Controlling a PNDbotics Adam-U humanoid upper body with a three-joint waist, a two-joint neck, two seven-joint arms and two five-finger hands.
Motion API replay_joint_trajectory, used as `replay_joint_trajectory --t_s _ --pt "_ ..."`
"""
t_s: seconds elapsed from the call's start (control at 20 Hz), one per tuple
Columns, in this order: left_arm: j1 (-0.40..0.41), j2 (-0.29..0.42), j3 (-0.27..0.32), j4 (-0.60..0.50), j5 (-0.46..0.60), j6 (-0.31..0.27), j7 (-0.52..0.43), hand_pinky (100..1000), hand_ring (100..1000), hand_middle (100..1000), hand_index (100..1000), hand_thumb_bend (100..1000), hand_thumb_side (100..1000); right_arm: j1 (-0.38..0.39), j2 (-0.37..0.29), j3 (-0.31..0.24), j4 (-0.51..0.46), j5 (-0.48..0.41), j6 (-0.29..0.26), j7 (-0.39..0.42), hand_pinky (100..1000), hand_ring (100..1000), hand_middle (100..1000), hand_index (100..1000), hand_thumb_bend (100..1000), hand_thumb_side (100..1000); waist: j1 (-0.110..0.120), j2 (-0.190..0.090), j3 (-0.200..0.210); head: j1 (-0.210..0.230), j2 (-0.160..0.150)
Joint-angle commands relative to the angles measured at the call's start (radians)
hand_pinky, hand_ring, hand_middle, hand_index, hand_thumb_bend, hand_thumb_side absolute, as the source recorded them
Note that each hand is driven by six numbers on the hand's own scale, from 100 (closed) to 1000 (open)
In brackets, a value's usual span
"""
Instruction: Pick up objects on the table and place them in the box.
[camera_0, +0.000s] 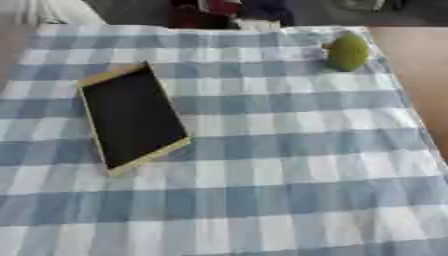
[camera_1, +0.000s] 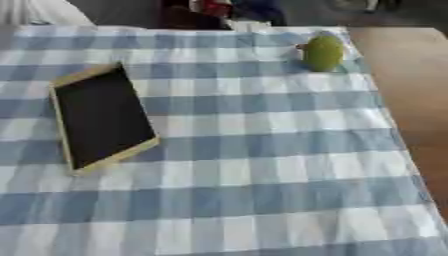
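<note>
A shallow box (camera_0: 131, 117) with a pale wooden rim and a black inside lies on the left half of the table, its long side running away from me; nothing shows inside it. A yellow-green rounded fruit-like object (camera_0: 348, 51) sits near the far right corner of the cloth, well apart from the box. Neither of my hands shows in either view.
A blue and white checked cloth (camera_0: 280, 165) covers the table. Bare brown table surface (camera_1: 411, 90) shows along the right side, past the cloth's edge. Dark and red things (camera_0: 206, 12) stand beyond the far edge.
</note>
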Motion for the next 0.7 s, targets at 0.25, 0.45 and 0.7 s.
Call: replay_joint_trajectory --t_s 0.25,0.45,0.7 --pt "-0.007 0.019 0.007 -0.019 -0.003 0.001 -0.002 693 569 750 884 140 436 -0.011 -0.02 -0.008 -0.016 -0.01 -0.002 -0.002 782 718 675 718 100 407 0.002 -0.016 0.0 -0.002 0.001" --pt "-0.007 0.019 0.007 -0.019 -0.003 0.0 -0.003 693 567 750 884 138 437 -0.02 -0.031 -0.005 -0.016 -0.006 0.002 0.003 783 721 679 722 100 408 0.001 -0.015 0.001 -0.006 0.005" --pt "-0.005 0.02 0.005 -0.019 -0.003 0.001 -0.005 692 567 750 884 138 437 -0.057 -0.084 0.014 0.007 0.006 0.053 0.057 791 736 692 731 100 427 0.0 -0.015 0.004 -0.011 0.012"
